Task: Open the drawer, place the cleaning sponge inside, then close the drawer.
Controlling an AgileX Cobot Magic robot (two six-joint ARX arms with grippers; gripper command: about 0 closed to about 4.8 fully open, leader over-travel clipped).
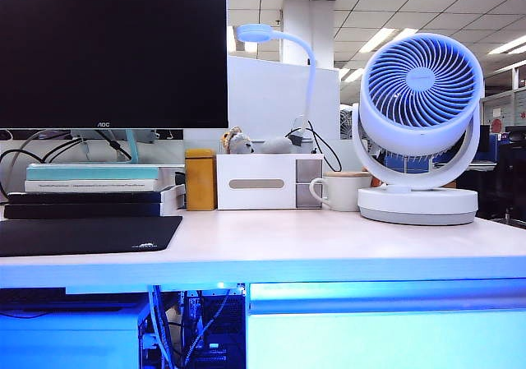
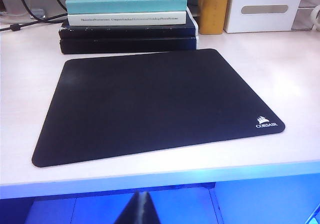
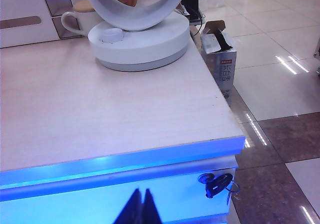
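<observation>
Open-plan office behind, ceiling strips lit. Pale wood worktop [image 1: 329, 246] up front, washed blue along its front edge. Dark monitor [image 1: 113, 48] at the back left, over a stack of books [image 1: 94, 192], black mouse mat [image 1: 82, 233] lying flat just ahead of them. Amber container [image 1: 200, 180] standing upright right beside a white desktop box [image 1: 256, 182], then a white mug [image 1: 339, 192], then a big white fan [image 1: 419, 131] on the right.

Over to the drawer [image 1: 386, 332]: tucked under the worktop on the right, front flush, fully closed, glowing blue, with a key [image 3: 216, 185] in the lock near the corner.

Left gripper [image 2: 141, 211] down low, off the worktop's front edge, facing the mouse mat, fingers pressed together, nothing between them. Right gripper [image 3: 141, 206] likewise low, just in front of the drawer front, very nearly closed. Neither touching the drawer. Neither showing in the exterior view.
</observation>
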